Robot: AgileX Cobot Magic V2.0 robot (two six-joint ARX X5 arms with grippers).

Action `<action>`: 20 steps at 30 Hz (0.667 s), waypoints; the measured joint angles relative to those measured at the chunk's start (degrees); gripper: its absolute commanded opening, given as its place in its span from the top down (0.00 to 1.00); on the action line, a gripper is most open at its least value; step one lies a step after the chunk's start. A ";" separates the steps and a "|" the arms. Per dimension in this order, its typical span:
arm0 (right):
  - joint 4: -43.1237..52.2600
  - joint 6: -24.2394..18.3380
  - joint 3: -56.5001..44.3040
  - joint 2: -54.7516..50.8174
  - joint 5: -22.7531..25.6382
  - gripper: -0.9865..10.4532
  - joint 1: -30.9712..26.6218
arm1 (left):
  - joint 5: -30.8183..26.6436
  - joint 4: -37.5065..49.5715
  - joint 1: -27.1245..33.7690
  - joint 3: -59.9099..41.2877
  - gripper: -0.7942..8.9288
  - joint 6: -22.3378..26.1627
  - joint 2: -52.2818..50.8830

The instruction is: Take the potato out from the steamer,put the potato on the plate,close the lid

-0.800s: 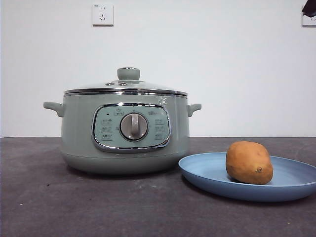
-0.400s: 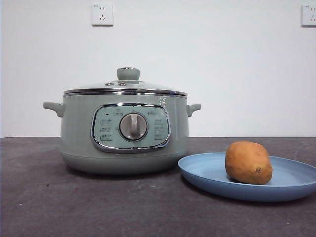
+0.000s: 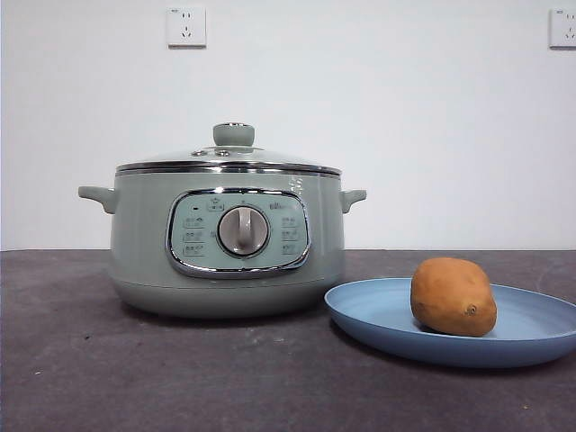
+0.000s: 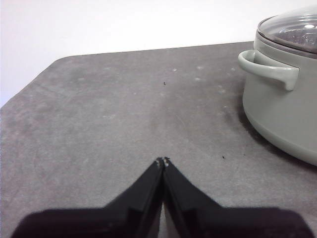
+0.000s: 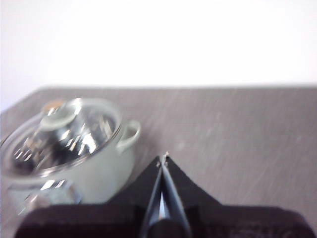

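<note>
**Potato on plate, lid on steamer, both arms clear**

Potato [image 3: 453,296] lies on the plate [image 3: 378,310], on the half nearer the steamer [image 3: 227,238], apart from the pot itself. Its long axis runs roughly across the front view, tilted a little, with the fuller end toward the steamer; the small dark eye spot faces the camera low on the other end. The plate's far edge is cut off by the frame's side, and the potato hides part of the plate's floor behind it. The plate's near rim sits just beside the steamer's base.

The lid [image 3: 229,158] sits level on the steamer, chrome rim seated all round as far as can be seen, knob upright. Through the glass nothing inside can be made out. The right wrist view is blurred: steamer and lid show there only as a soft pale shape with glints.

Neither arm appears in the front view. The left gripper [image 4: 163,161] hangs over bare tabletop [image 4: 109,114], its jaws pressed together at the tips, holding nothing; one steamer handle shows at the edge of that view, the pot cut off beyond it. The right gripper [image 5: 163,157] also has its jaws closed tip to tip and empty, above the tabletop with the steamer off to one side.

Against a second ago, the black tip at the front view's top corner is gone; steamer, lid, plate and potato lie as they did.
</note>
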 measured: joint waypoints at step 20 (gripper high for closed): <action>16.28 2.97 -32.98 -16.90 7.56 0.91 -1.05 | 0.00 -0.02 0.00 0.00 0.92 0.00 0.00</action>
